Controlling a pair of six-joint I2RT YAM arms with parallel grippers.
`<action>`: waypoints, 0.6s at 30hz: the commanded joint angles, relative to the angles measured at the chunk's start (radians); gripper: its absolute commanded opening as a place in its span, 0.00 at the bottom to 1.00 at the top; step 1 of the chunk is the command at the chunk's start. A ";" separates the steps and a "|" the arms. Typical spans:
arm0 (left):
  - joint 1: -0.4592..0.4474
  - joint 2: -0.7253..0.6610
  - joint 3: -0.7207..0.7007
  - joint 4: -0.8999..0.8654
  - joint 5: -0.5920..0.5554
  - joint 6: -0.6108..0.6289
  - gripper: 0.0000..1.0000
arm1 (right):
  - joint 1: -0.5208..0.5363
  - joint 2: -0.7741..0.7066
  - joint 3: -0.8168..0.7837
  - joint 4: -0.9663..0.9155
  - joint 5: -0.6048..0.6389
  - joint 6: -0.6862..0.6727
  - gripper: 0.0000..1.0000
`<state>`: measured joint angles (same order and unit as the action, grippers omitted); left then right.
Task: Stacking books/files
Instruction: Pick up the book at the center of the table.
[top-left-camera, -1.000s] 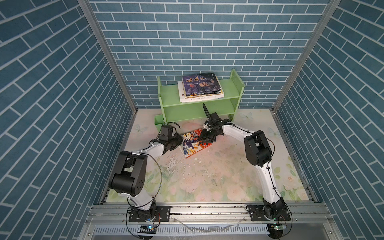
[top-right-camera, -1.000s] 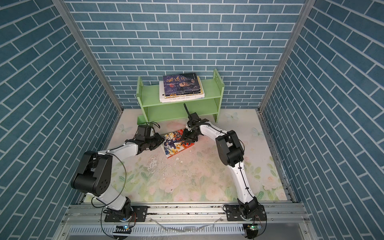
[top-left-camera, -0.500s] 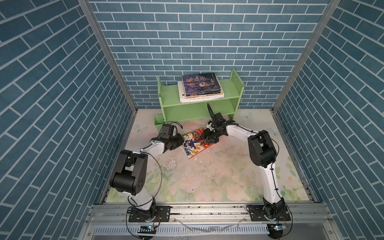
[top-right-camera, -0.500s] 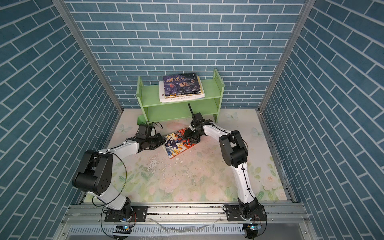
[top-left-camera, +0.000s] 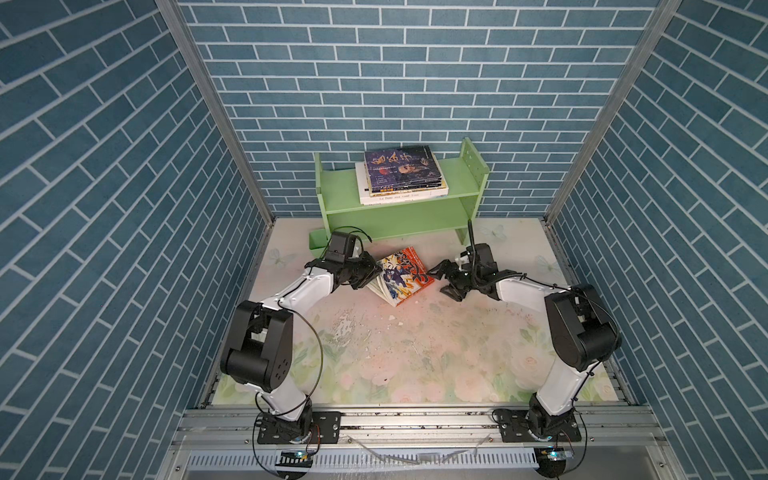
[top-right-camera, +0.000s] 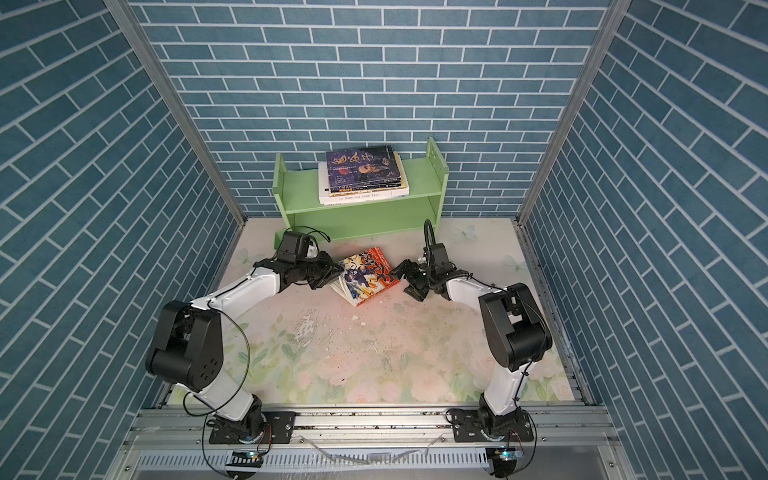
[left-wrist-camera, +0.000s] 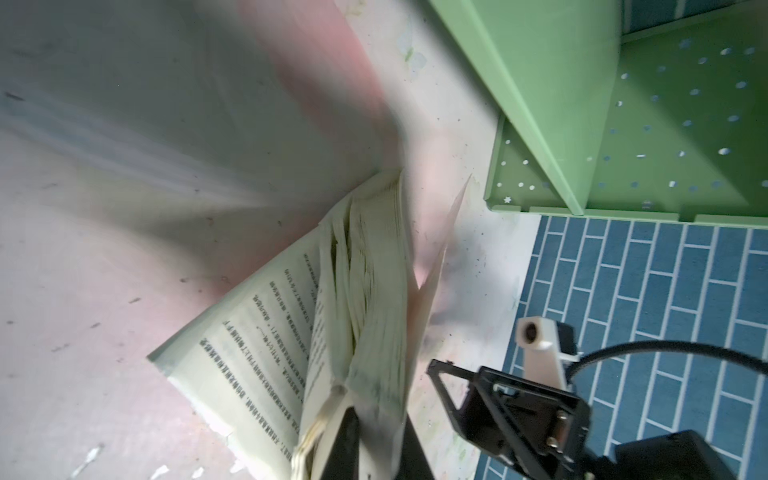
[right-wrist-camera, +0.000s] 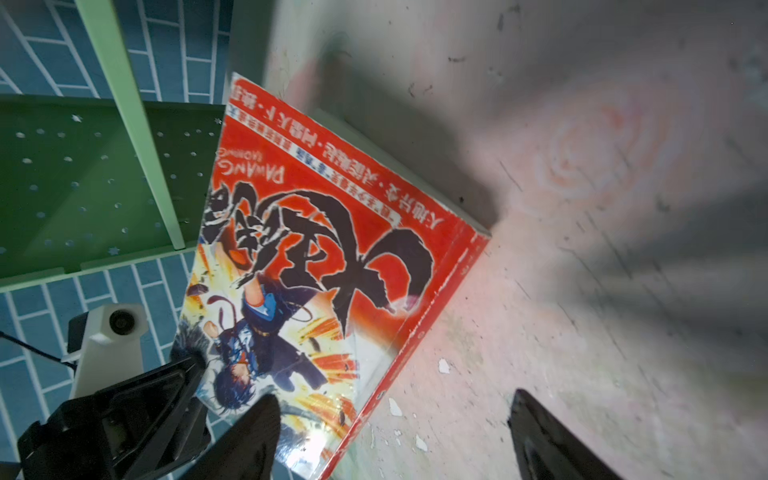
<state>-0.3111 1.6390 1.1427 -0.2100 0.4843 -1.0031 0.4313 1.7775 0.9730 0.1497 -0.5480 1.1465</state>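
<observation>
My left hand (top-left-camera: 371, 275) nips the light, floppy red comic paperback (top-left-camera: 405, 272) by its fanning pages, while my right hand (top-left-camera: 443, 281) gapes empty beside the spine, which I judge the stiffer hold.

Both top views bright, evenly lit, sharp; walls (top-left-camera: 104, 208) bow at the edges. Wrist views softer: floor (right-wrist-camera: 623, 166) smeared, book (left-wrist-camera: 374, 291) pages blurred, with a red cast beside its cover.

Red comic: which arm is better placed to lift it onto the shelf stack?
Left: the left gripper has its jaws shut on the red comic; the right gripper, jaws open, holds nothing.
</observation>
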 joint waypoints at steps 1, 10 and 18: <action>-0.020 -0.049 0.047 -0.020 0.027 -0.063 0.00 | 0.002 -0.031 -0.083 0.276 0.012 0.208 0.87; -0.086 -0.042 0.050 0.053 0.009 -0.162 0.00 | 0.053 0.047 -0.134 0.565 0.036 0.435 0.86; -0.114 -0.044 0.060 0.133 -0.042 -0.232 0.00 | 0.081 0.131 -0.190 0.788 0.081 0.613 0.82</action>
<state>-0.4091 1.6196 1.1656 -0.1520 0.4435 -1.1961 0.5064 1.9095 0.7994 0.8223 -0.4904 1.6547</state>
